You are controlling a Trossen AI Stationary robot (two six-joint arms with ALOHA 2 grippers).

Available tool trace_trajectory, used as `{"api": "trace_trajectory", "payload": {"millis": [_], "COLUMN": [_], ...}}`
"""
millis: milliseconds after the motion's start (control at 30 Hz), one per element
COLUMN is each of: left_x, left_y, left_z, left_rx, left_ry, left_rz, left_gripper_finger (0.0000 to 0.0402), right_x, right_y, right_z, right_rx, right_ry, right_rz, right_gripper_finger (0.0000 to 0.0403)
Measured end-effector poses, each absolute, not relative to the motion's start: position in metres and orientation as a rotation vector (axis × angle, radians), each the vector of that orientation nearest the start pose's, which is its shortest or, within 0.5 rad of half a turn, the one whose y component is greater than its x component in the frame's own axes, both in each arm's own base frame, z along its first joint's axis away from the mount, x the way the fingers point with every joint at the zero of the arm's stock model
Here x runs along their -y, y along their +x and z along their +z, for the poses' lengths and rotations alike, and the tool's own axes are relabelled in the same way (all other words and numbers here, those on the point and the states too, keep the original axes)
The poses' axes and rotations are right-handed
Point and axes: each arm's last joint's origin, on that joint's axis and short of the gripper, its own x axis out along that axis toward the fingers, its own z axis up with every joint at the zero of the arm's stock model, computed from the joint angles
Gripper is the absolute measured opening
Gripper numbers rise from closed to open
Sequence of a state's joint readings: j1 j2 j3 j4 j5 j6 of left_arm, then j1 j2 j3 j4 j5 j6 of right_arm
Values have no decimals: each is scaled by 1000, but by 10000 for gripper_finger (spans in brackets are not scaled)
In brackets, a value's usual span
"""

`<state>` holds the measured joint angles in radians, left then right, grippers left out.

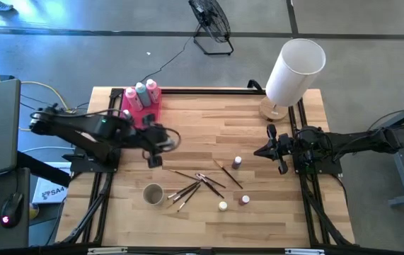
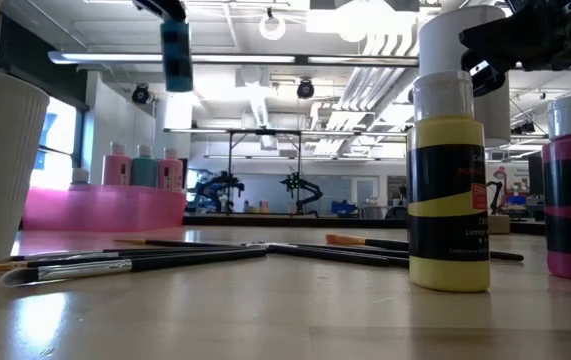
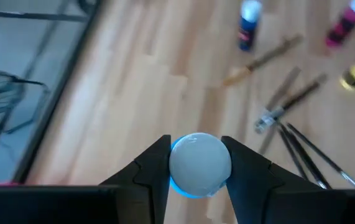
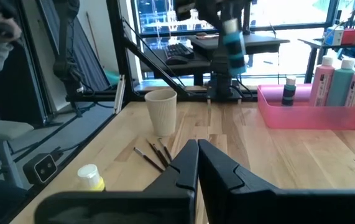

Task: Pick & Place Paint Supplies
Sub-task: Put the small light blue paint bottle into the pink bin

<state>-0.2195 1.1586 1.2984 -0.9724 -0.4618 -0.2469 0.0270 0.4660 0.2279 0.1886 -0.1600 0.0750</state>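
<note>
The worktop (image 1: pixel 258 134) carries a pink tray (image 1: pixel 153 112) at the left rear, with three squeeze bottles (image 1: pixel 142 95) stood in it. The left tool (image 1: pixel 156 150) is raised just in front of the tray, clenched on a small blue paint pot (image 3: pixel 199 165); transfer appears under way, so lowering into the tray and release are judged next. The right tool (image 4: pixel 197 163) is parked shut, empty. Brushes (image 1: pixel 196 183) and three pots (image 1: pixel 237 162) remain. No label can be read.
</note>
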Motion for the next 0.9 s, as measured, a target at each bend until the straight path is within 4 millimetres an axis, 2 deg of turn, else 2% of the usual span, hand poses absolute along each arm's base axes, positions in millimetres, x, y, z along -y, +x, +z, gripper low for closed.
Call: {"api": "trace_trajectory", "payload": {"millis": [267, 400, 533, 667, 900], "left_x": [16, 12, 9, 6, 4], "left_y": [162, 146, 137, 130, 119], "left_z": [386, 392, 387, 368, 310], "left_rx": [-667, -620, -592, -563, -548], "left_ry": [26, 15, 25, 28, 13], "left_rz": [583, 638, 679, 721, 727], "left_gripper_finger": [126, 126, 126, 126, 126], "right_x": [-8, -8, -8, -8, -8], "right_y": [132, 132, 132, 132, 132], "right_z": [218, 218, 218, 218, 219], "right_rx": [-53, -52, -53, -53, -46], "right_ry": [78, 78, 78, 78, 77], "right_rz": [185, 185, 184, 185, 184], "right_gripper_finger": [3, 3, 3, 3, 3]}}
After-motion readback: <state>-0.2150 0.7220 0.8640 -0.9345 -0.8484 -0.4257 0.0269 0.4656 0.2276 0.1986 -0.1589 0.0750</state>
